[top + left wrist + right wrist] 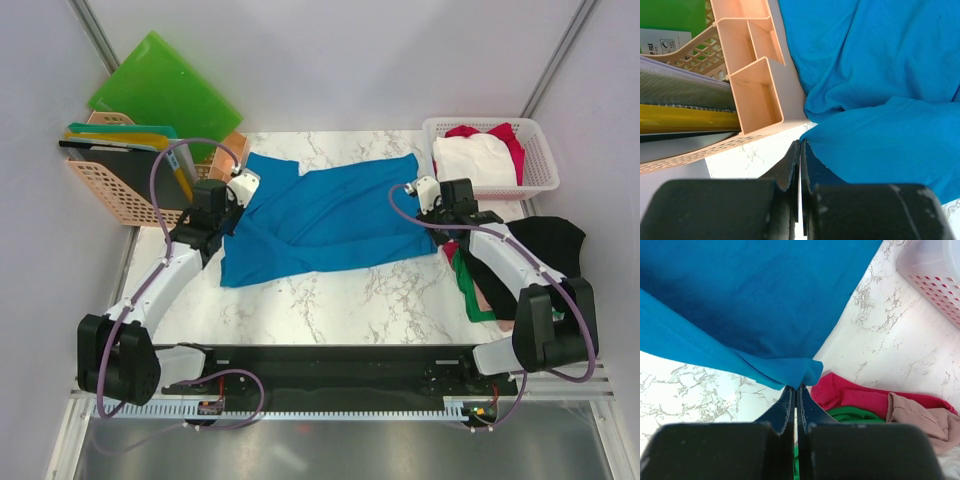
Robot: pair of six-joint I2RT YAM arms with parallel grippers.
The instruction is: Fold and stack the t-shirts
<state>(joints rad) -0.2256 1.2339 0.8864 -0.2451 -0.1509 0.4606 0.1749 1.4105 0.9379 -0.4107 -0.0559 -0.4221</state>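
Both pairs of fingers are pressed together: the right gripper (796, 386) pinches a corner of the blue t-shirt (330, 215), and the left gripper (800, 143) meets its left edge, grip unclear. It lies rumpled across the table's (330, 300) far middle; other t-shirts (560, 250) are heaped at the right edge.

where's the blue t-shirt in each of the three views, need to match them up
Top external: the blue t-shirt lies spread across the middle of the table.
Left wrist: the blue t-shirt fills the right side, top to bottom.
Right wrist: the blue t-shirt covers the top and left, one corner hanging toward bottom centre.
Shared landmark: the white marbled table shows beside the shirt in all three.
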